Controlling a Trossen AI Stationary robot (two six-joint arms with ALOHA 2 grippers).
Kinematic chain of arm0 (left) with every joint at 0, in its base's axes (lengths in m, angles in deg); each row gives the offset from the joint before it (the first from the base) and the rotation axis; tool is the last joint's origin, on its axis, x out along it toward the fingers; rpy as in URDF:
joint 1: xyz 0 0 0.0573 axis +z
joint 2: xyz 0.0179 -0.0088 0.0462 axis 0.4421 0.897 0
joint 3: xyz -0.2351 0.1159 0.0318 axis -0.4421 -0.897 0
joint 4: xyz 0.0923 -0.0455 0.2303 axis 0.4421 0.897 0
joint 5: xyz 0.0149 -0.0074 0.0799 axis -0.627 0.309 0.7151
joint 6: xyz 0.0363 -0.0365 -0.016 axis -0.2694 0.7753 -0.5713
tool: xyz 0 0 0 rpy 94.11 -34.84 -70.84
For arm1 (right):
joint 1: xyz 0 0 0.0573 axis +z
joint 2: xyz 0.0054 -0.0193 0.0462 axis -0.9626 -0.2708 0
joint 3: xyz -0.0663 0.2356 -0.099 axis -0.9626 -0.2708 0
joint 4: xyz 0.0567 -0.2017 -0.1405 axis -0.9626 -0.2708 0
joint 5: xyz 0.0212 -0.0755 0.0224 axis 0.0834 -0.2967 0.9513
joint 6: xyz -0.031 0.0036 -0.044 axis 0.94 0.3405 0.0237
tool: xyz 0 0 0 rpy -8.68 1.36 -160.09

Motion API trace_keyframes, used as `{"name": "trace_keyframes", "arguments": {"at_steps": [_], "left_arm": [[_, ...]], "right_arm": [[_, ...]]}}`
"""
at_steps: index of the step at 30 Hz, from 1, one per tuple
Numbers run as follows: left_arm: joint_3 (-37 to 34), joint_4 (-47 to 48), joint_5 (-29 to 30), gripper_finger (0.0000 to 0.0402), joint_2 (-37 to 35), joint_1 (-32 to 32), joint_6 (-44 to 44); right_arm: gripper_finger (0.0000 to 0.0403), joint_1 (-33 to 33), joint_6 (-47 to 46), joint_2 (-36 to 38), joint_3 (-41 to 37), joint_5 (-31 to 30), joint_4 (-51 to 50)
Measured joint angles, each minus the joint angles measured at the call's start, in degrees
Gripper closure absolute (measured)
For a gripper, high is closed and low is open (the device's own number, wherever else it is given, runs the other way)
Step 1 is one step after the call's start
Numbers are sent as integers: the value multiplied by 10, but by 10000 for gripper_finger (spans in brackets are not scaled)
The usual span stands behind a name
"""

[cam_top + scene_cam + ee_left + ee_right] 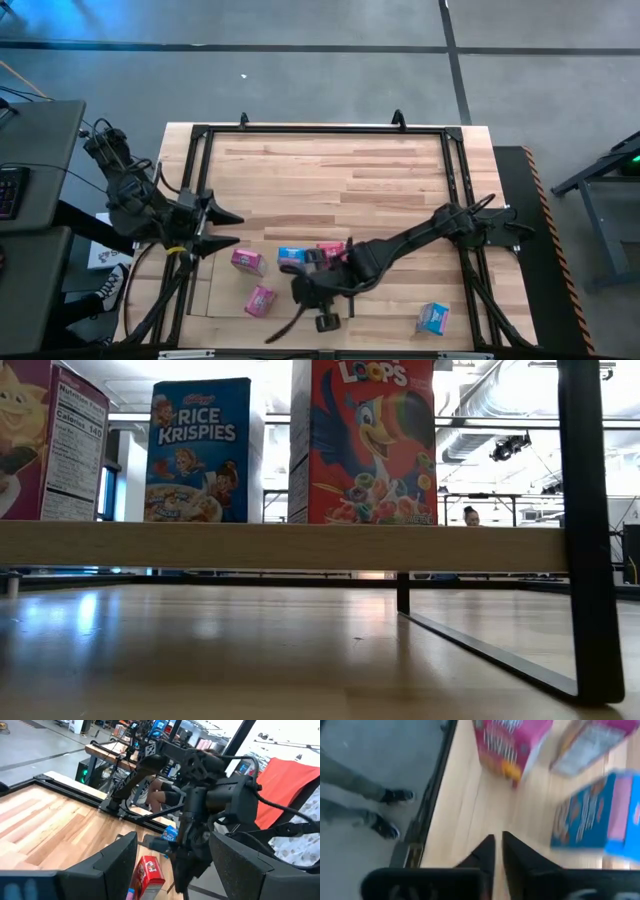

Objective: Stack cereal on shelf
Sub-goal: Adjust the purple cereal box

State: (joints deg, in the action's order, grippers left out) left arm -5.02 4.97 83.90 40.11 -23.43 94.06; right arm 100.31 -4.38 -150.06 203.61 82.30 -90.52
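Right gripper [498, 851] with its two dark fingers nearly touching, empty, above the light wood panel [470, 805]. Ahead of the fingertips lies a pink box [512, 742]; a second pink box [592, 745] and a blue box [600, 817] lie off to one side. Beyond the panel's dark edge rail [427, 800], a person's shoes [390, 812] stand on the floor.

You're looking at a robotics lab or industrial test hall here. Under your pale planked wooden table [330, 175] runs a bare grey concrete floor [300, 70] marked with dark lines. Look level across the table and there's an open ceiling, with silver ventilation ducts [480, 405] and a black spotlight cluster [510, 447]. From the left wrist you see further workbenches crowded with dark equipment [135, 740], and from the right wrist a person's legs in grey trousers [345, 785] standing just beside the table.
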Motion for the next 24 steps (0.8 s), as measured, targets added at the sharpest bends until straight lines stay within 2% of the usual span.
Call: {"name": "trace_keyframes", "arguments": {"at_steps": [2,5,8,11,15,19,24], "left_arm": [[-1,-1,0,161,3,0,9],[-1,-3,1,161,10,0,19],[-2,-1,1,161,20,0,19],[-2,-4,1,161,29,0,19],[-2,-7,1,161,41,1,20],[1,-18,0,161,57,8,31],[63,23,-35,161,95,22,41]], "right_arm": [[394,9,-11,0,0,-4,-34],[380,24,-25,2,0,-11,-96],[385,40,-53,15,-1,-30,-158],[400,57,-94,48,-1,-81,-192],[398,88,-190,111,-30,-183,-243],[401,129,-332,205,-143,-271,-252],[402,178,-533,341,-353,-301,-194]]}}
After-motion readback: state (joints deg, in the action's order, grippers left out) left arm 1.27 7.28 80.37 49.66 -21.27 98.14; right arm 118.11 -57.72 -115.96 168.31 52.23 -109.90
